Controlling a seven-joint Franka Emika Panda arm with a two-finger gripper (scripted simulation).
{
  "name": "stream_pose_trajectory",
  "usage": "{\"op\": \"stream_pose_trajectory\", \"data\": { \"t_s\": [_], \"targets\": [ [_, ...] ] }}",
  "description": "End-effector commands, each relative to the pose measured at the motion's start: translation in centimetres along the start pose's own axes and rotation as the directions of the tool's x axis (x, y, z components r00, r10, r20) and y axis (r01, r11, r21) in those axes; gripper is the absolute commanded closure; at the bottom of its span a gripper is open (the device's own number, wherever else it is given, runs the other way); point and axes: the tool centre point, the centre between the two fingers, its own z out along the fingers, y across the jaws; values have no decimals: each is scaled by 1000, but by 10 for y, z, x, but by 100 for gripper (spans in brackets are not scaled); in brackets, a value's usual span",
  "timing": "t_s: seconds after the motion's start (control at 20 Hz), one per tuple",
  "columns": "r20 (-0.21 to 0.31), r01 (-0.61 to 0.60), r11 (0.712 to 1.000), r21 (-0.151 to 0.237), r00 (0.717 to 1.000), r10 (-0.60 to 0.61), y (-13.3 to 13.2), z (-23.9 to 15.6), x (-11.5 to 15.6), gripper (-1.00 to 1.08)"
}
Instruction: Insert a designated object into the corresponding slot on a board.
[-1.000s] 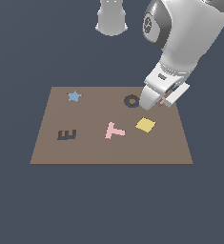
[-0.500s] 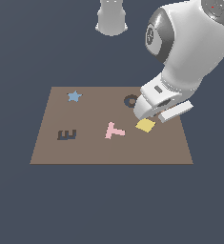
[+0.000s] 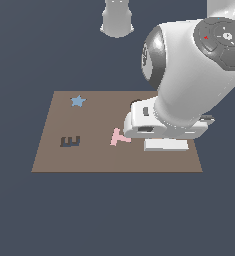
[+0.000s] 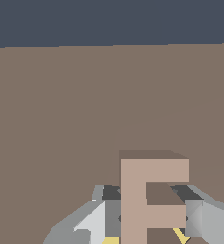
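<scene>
The Panda arm hung low over the board (image 3: 54, 150) toward the exterior view's right, its bulk hiding the gripper (image 4: 147, 224) from that camera. The wrist view showed the tan E block (image 4: 151, 200) standing between the two grey fingers (image 4: 201, 221), which held it from either side. A sliver of yellow tile (image 4: 181, 234) showed beneath the block. The dark E slot (image 3: 70, 141) lay well apart from the arm, toward the exterior view's left, with the pink T (image 3: 120, 137) between them and a blue star (image 3: 78, 101) farther back. The step looked like carrying the gripped block toward the E slot; done well, it called for a steady squeeze and a carry clear of the tile and over the T with the block's prongs turned to match the slot.
</scene>
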Motion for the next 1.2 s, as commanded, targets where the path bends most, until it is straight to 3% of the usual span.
{"op": "stream_pose_trajectory", "data": {
  "t_s": [0.0,0.25,0.55,0.85,1.15],
  "targets": [
    [0,-119,993,0,993,119,16,-1,16,108],
    [-1,-329,944,0,944,329,51,-2,40,108],
    [-1,-544,839,0,839,544,96,-3,56,108],
    [-1,-720,694,0,694,720,140,-4,61,108],
    [-1,-857,516,0,516,857,185,-5,56,108]
  ]
}}
